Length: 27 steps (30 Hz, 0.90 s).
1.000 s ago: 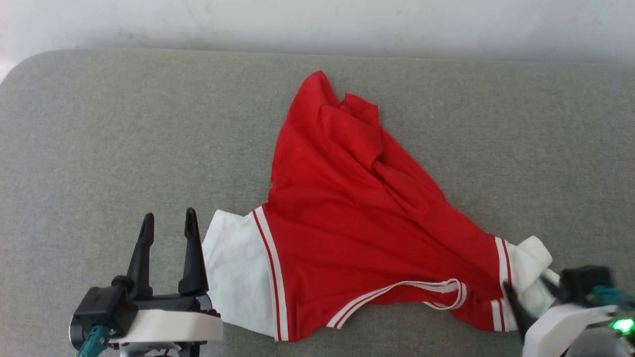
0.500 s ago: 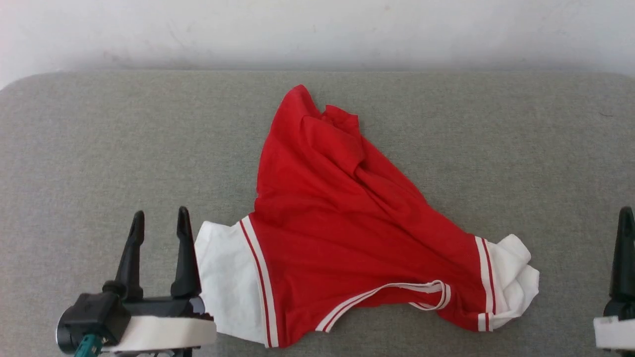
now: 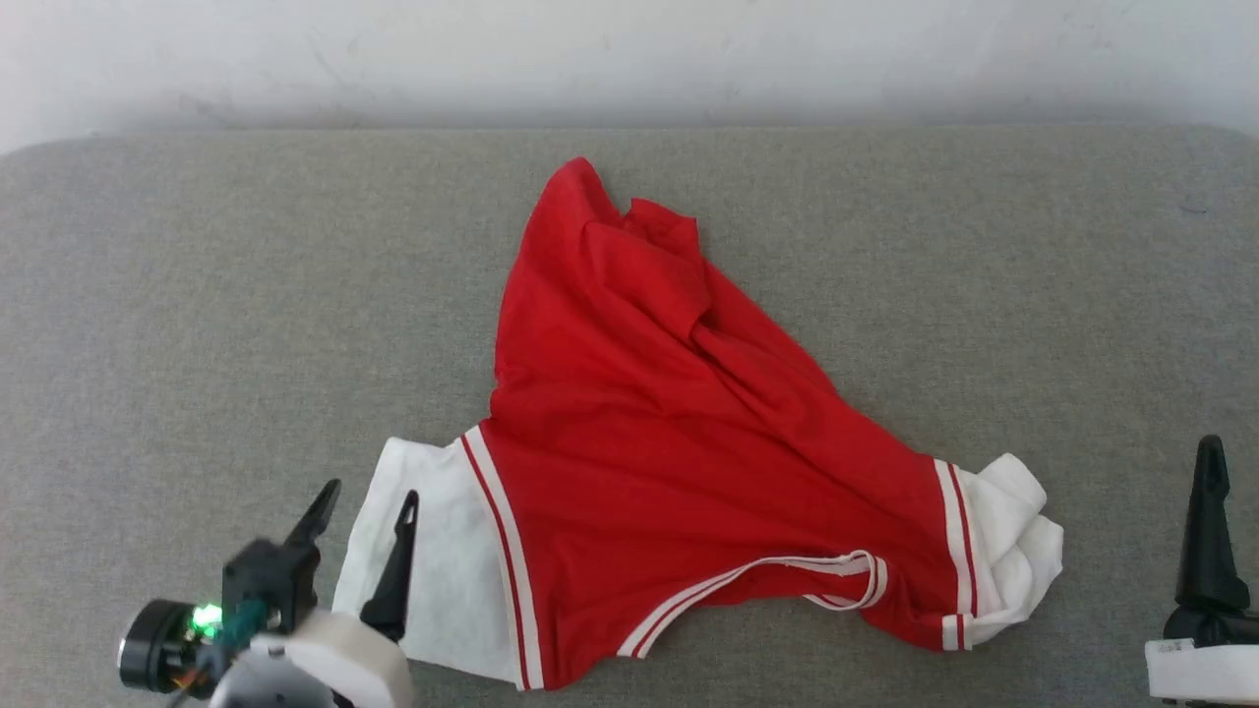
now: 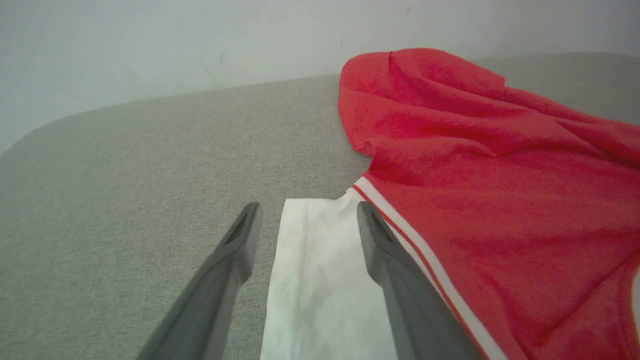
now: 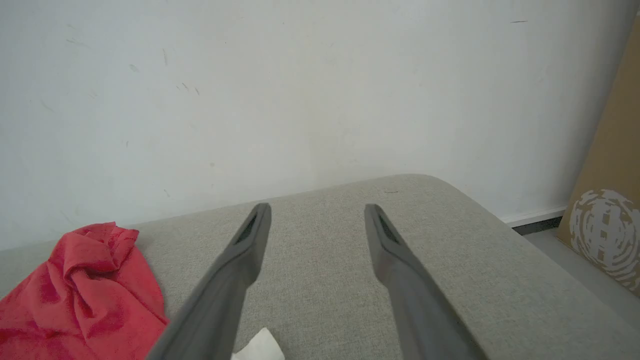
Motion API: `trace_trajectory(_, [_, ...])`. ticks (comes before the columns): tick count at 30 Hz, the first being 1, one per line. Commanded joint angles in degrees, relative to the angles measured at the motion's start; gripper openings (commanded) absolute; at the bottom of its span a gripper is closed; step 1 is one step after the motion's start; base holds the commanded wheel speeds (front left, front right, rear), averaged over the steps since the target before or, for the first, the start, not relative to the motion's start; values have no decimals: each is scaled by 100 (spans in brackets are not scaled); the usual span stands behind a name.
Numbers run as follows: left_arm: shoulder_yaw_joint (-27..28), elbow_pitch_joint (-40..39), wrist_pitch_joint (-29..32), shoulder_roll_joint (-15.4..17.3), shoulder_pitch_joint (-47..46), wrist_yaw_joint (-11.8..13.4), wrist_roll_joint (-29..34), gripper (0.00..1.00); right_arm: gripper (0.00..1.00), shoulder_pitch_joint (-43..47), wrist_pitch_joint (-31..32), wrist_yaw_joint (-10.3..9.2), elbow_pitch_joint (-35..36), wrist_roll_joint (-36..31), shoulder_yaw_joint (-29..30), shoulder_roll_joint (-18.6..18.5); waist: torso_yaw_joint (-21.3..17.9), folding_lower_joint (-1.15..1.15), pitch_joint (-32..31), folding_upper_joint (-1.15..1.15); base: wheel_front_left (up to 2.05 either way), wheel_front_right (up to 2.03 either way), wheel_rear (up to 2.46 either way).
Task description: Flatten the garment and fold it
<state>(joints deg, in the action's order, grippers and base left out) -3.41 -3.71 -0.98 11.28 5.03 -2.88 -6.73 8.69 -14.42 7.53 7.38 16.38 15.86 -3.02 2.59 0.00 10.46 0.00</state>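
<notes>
Two empty pincers gape: lower left, left gripper (image 3: 372, 490) risks pinching one layer of rumpled red white-sleeved jersey T-shirt (image 3: 689, 472); right gripper (image 5: 317, 207) hovers lower right.

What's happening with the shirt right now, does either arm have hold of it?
Neither does. The garment lies rumpled on the grey cushion, not yet flat or folded. The left tool is open, its fingers either side of the near white sleeve edge, gripping nothing. The right tool is open over bare cushion, apart from the bunched sleeve.
</notes>
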Motion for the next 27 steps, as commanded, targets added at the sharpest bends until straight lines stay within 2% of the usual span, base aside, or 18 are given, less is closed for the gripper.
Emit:
trace_trajectory(1, [-20, 72, 405, 156, -186, -99, -33, 100, 100, -101, -47, -4, -20, -45, -34, 13, 5, 0, 87, 0, 0, 0, 0])
trace_trajectory(7, [29, 123, 2024, 610, -493, -246, -271, 100, 100, -201, -54, -4, -139, -7, -171, 13, -28, 0, 313, 0, 0, 0, 0])
trace_trajectory(11, [18, 62, 2932, 642, -534, -318, -751, 100, 100, -253, -56, -4, -204, 10, -231, 13, -78, 0, 462, 0, 0, 0, 0])
trace_trajectory(19, [-83, 1, 3859, 669, -492, -378, -1404, 100, 100, -333, -57, -4, -255, 7, -213, 14, -110, 0, 644, 0, 0, 0, 0])
trace_trajectory(20, [-99, 27, 3909, 681, -487, -382, -1441, 66, 100, -345, -57, -4, -258, 8, -221, 14, -114, 0, 656, 0, 0, 0, 0])
trace_trajectory(21, [-113, 26, 3909, 693, -491, -387, -1463, 23, 100, -358, -57, -4, -264, 9, -231, 14, -116, 0, 662, 0, 0, 0, 0])
trace_trajectory(22, [-126, 8, 3877, 686, -495, -392, -1506, 0, 100, -370, -57, -4, -272, 9, -242, 14, -114, 0, 661, 0, 0, 0, 0])
trace_trajectory(25, [-30, -172, 3489, 586, -554, -378, -1626, 0, 100, -396, -57, -4, -275, -67, -320, 14, -84, 0, 615, 0, 0, 0, 0])
trace_trajectory(27, [151, -363, 3004, 472, -599, -264, -1617, 0, 100, -435, -40, -4, -260, -153, -349, 14, -60, 0, 564, 0, 0, 0, 0])
